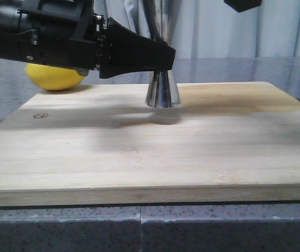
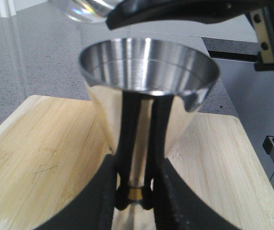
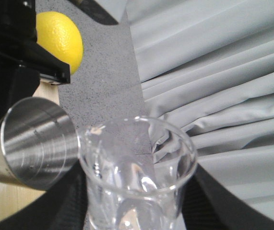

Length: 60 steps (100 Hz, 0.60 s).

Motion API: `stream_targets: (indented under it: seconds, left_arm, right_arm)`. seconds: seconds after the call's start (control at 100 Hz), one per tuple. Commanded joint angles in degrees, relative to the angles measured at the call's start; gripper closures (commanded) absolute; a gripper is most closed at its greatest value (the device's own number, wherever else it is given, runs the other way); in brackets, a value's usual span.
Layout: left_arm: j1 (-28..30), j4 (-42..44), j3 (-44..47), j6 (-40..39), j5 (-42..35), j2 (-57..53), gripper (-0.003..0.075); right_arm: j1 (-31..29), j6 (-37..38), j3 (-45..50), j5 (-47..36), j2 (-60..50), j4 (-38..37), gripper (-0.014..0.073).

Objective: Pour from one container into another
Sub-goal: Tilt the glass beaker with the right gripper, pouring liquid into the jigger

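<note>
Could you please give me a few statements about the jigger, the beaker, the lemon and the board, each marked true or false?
1. The left gripper clamps the steel jigger at its gold-banded waist. True.
2. The jigger lies on its side. False: it stands upright on the wooden board.
3. The right gripper holds the glass beaker. True.
4. The lemon sits in the middle of the board. False: it rests beyond the board's far left corner.
5. The jigger's upper cup is brimful. False: its inner wall shows bare.
</note>
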Motion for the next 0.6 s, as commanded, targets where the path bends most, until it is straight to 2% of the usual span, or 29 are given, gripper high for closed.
stream_targets:
  seconds: [0.0,0.59]
  left_arm:
    - [-0.6,-3.4,-1.7,-0.5,6.7,-2.3,0.0713]
    - [-0.6,-3.4,-1.7,-0.6,6.7,-2.3,0.0713]
  right_arm:
    - [0.1,-0.1,-2.2,-2.2,-1.7,-1.5,0.0398]
    - [0.1,-0.1,-2.2,-1.5,-1.7,-6.7,0.0398]
